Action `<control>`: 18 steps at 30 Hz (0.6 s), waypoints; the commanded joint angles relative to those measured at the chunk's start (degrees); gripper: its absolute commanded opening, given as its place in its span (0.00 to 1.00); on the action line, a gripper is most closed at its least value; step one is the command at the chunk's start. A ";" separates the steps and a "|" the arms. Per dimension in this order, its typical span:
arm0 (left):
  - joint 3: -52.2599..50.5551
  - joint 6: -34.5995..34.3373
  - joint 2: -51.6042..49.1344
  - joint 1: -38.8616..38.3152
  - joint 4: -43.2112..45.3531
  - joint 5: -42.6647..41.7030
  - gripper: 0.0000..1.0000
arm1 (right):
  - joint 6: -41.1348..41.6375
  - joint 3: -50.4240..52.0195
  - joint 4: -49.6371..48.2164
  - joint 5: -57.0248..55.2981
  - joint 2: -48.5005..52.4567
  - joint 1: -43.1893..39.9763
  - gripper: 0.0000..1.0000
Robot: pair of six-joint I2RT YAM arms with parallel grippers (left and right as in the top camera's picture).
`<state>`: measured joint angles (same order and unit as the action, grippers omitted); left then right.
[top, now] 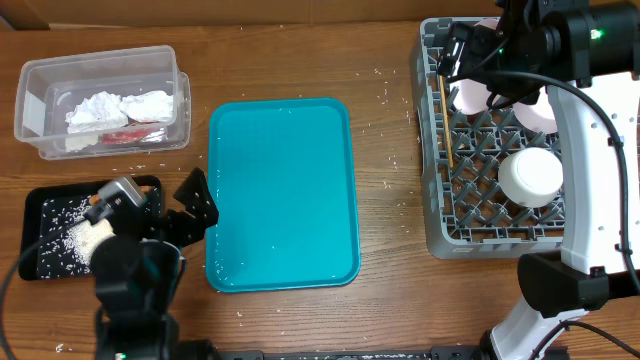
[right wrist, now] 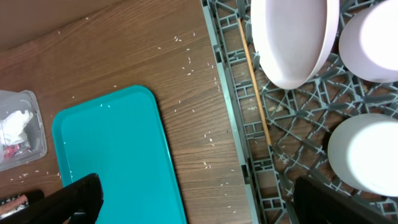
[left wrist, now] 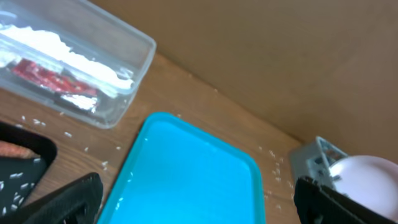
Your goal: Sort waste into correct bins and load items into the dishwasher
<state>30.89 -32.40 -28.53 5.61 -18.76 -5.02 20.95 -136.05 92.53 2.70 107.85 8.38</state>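
Note:
The clear tub (top: pixel 100 98) at the back left holds white tissues (top: pixel 120 105) and a red wrapper (left wrist: pixel 43 73). The black tray (top: pixel 50 235) in front of it holds rice (top: pixel 60 240) and an orange carrot (left wrist: pixel 12 149). The grey rack (top: pixel 438 200) on the right holds pale dishes (top: pixel 532 176), seen in the right wrist view as one oval (right wrist: pixel 292 37) and two round ones, plus the wooden stick (top: pixel 445 125). My left gripper (top: pixel 195 205) is open and empty between the black tray and the teal tray. My right gripper (top: pixel 455 50) is open and empty above the rack's left edge.
The teal tray (top: pixel 280 190) lies bare in the middle, between the bins and the rack. Loose rice grains (right wrist: pixel 208 140) are scattered on the wooden table around the tray and the rack. A brown wall runs behind the table.

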 commanded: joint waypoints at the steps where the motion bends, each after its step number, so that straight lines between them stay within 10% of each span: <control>1: -8.68 1.18 4.74 -0.46 5.97 3.98 1.00 | 0.02 -0.09 -0.28 -0.26 -0.42 0.11 1.00; 10: -26.71 3.26 17.33 -0.44 21.86 6.56 1.00 | 0.02 -0.09 -0.28 -0.26 -0.42 0.11 1.00; 18: -30.62 4.04 28.06 -0.39 15.21 8.59 1.00 | 0.02 -0.09 -0.28 -0.26 -0.42 0.11 1.00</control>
<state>0.71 -30.85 -4.16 5.58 -1.28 1.80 20.97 -136.05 92.58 2.70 107.85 8.40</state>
